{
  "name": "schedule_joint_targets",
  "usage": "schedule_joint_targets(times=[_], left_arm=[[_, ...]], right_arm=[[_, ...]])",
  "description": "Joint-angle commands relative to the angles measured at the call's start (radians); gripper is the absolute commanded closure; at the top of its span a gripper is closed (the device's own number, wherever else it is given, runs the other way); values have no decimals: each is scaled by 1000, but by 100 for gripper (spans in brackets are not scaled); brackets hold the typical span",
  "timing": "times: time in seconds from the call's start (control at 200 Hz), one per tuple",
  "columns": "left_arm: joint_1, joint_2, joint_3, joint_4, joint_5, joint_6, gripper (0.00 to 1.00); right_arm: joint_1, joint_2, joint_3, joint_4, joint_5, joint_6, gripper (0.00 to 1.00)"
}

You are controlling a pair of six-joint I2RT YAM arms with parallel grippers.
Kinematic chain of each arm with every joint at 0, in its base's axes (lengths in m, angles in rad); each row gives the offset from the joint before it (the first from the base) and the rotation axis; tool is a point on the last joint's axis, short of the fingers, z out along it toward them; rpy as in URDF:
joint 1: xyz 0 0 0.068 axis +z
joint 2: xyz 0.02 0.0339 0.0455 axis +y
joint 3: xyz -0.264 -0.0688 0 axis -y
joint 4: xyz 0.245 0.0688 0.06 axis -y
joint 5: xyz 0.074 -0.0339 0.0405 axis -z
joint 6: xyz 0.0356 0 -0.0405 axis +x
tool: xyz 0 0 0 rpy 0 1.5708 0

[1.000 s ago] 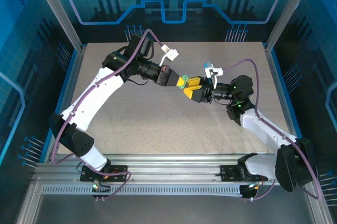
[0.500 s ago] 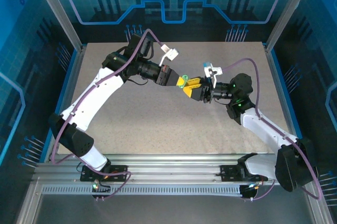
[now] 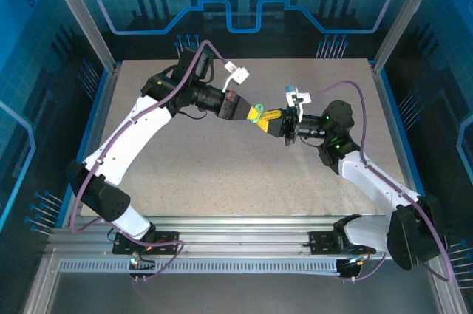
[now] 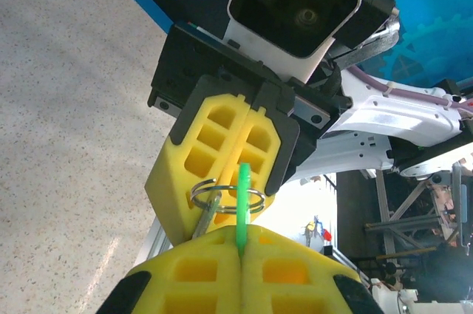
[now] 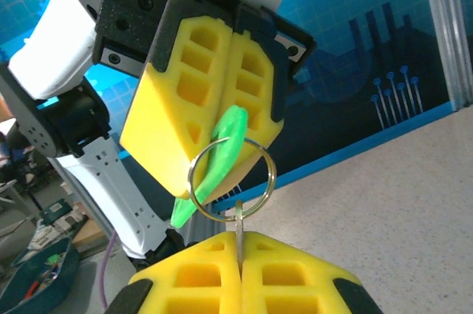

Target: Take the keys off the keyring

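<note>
Both grips closed; ring mid-air over table.
My left gripper pinches green key, right gripper pinches metal key (thin edge hold). Risk: a twisting pull slips a key out.

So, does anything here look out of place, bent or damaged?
Nothing stands out. The left gripper clamps the flat green plastic key, the right gripper clamps the thin silver metal key, and the round metal keyring hangs between them, looking intact.

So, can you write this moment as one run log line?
left gripper: shut on green key | right gripper: shut on metal key | keyring: links both keys, above table
</note>
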Motion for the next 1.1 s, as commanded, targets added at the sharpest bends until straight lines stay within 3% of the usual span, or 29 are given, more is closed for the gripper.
schedule_joint_targets(times=[0.0,0.1,0.215,0.255,0.37,0.675,0.77,0.861,0.986,1.096], left_arm=[[21,-53,-50,26,18,-2,100],[36,-85,-125,90,15,-27,97],[40,-123,-214,165,-15,-46,78],[41,-138,-242,185,-44,-50,70],[46,-203,-334,245,-177,-59,63],[51,-403,-590,502,-384,-89,45],[48,-463,-694,647,-418,-100,33],[44,-513,-783,795,-404,-97,29],[16,-561,-855,938,-397,-25,28],[-45,-569,-889,1005,-353,164,29]], right_arm=[[-11,-53,63,-187,53,-104,100],[-8,-80,139,-453,95,-229,100],[17,-65,263,-778,172,-362,100],[27,-47,311,-885,199,-395,100],[51,-2,419,-1113,267,-456,100],[74,52,569,-1296,317,-474,100],[92,71,602,-1334,320,-484,100],[102,80,625,-1357,319,-487,100],[109,79,636,-1353,303,-479,100],[116,83,648,-1352,291,-474,100]])
